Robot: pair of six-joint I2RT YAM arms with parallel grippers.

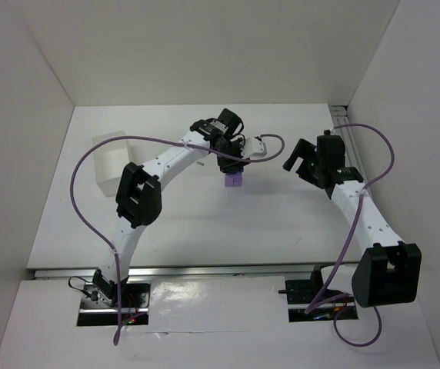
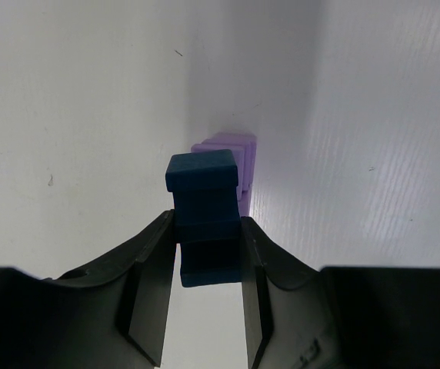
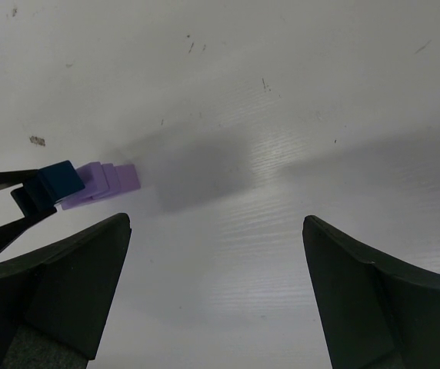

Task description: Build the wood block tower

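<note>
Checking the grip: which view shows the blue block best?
Left wrist: the blue block sits centred, notches clear, clamped by the left gripper. The right wrist shows it small at the left edge; the top view hides it.

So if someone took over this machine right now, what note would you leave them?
Left gripper: shut on the dark blue block, held at the top of the purple stack.
Right gripper: open, empty, off to the side.
Done: purple blocks stacked.
Left to do: seat the blue block on top and release; I cannot tell if it already touches.
</note>
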